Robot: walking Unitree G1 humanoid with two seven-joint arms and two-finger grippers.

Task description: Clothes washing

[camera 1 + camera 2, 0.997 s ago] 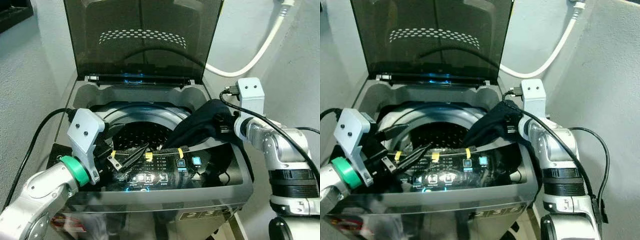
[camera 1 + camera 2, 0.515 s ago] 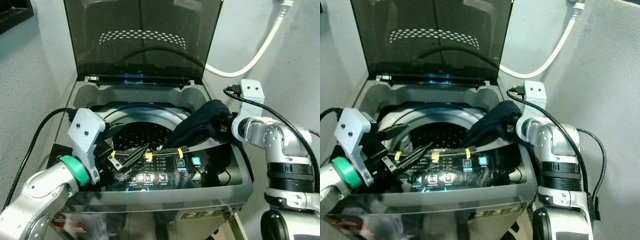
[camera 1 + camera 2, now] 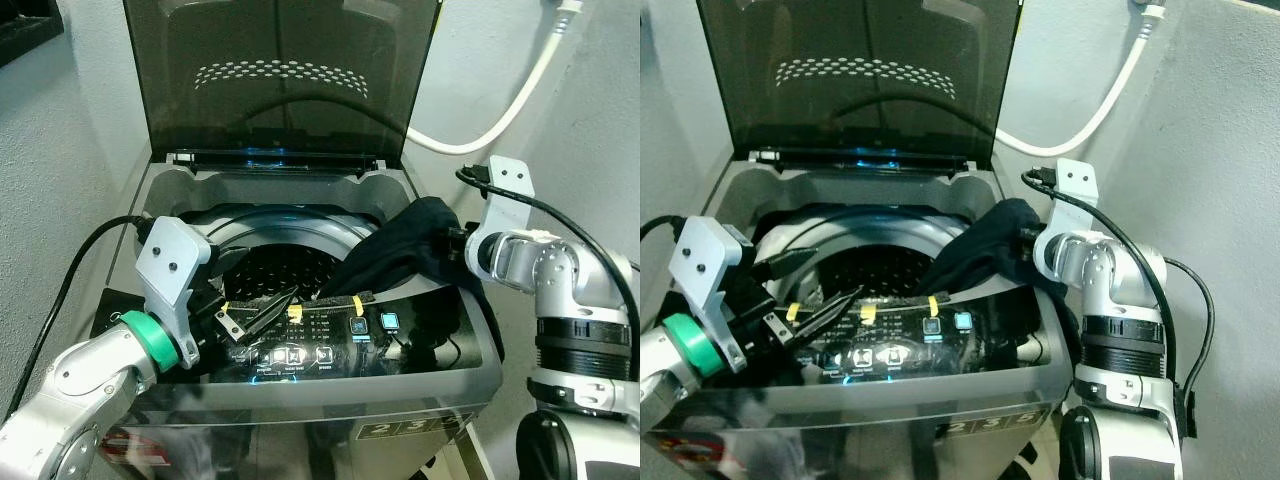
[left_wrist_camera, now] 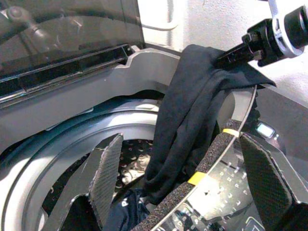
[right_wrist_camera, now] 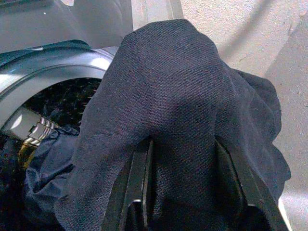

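Laundry was under way at a top-loading washing machine (image 3: 440, 385), its smoked lid (image 3: 285, 75) standing open and upright at 12 o'clock. A dark navy garment (image 3: 400, 255) hung over the rim of the drum opening at about 3 o'clock, one end trailing down toward the perforated drum (image 3: 280, 270) and the other bunched against the machine's right edge. More dark blue cloth (image 4: 122, 211) lay down inside the drum, as the left wrist view showed.

From the right, the right gripper (image 5: 183, 192) reached in at 3 o'clock; the garment was gripped between its two black fingers (image 5: 139, 187), which showed on the outside of the fabric, the cloth bunched between them. The silver right arm (image 3: 1110, 280) was bent sharply at the machine's right side, with a black cable looping over it.

At 8 o'clock the left gripper (image 3: 250, 312) hovered over the front of the machine, just above the lit control panel (image 3: 300, 352). Its fingers (image 4: 108, 168) stood wide apart and held nothing, pointing across the drum opening toward the garment. Strips of yellow tape (image 3: 358, 303) marked a black foam edge along the front lip of the opening.

A white hose (image 3: 500, 110) curved down the grey wall at 1 o'clock, behind the machine.
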